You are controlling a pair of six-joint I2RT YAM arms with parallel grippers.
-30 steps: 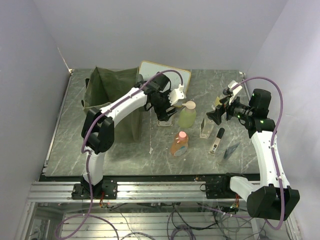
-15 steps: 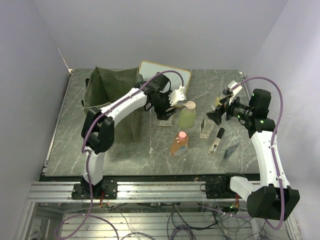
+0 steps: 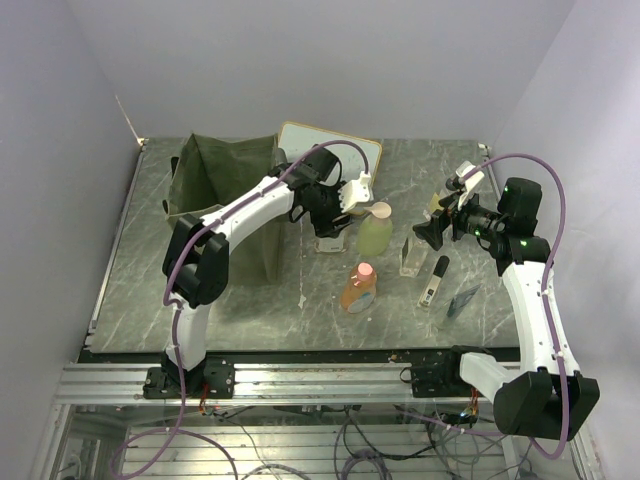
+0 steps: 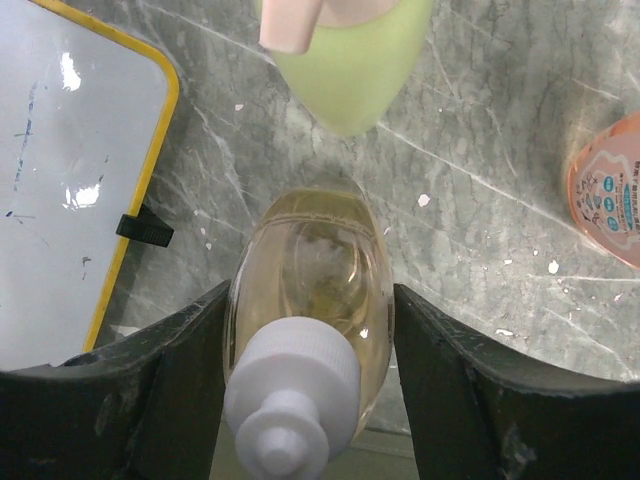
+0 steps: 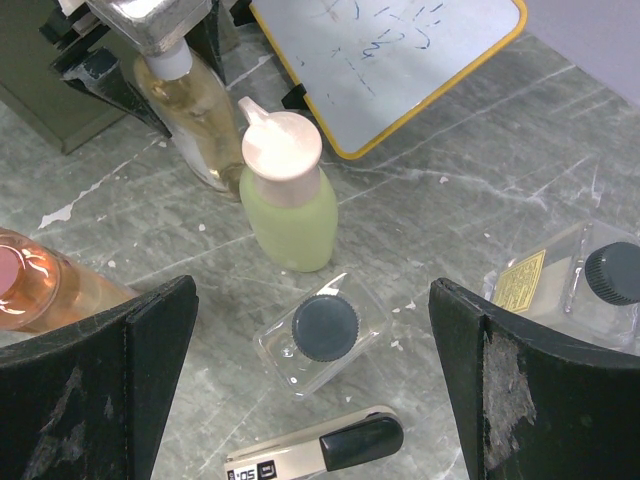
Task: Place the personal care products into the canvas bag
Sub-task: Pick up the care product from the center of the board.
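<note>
My left gripper (image 3: 335, 228) (image 4: 310, 300) straddles an upright amber bottle with a white pump (image 4: 310, 270) (image 5: 195, 105). Its left finger is against the glass and a thin gap remains at the right finger (image 4: 440, 380). A pale green bottle with a pinkish cap (image 3: 375, 232) (image 5: 288, 200) stands just beyond it. An orange bottle with a pink cap (image 3: 359, 287) lies nearer the front. My right gripper (image 3: 432, 232) (image 5: 312, 300) hangs wide open above a clear bottle with a black cap (image 5: 322, 330) (image 3: 411, 255). A second clear bottle (image 5: 590, 285) stands to its right. The olive canvas bag (image 3: 215, 180) sits far left.
A yellow-framed whiteboard (image 3: 330, 145) (image 4: 70, 180) lies behind the bottles, next to the bag. A white tube with a black cap (image 3: 434, 280) (image 5: 320, 452) and a dark foil packet (image 3: 463, 300) lie near the right arm.
The left jaws have narrowed around the amber bottle. Neither arm has otherwise moved, and the bottles stand where they were.
</note>
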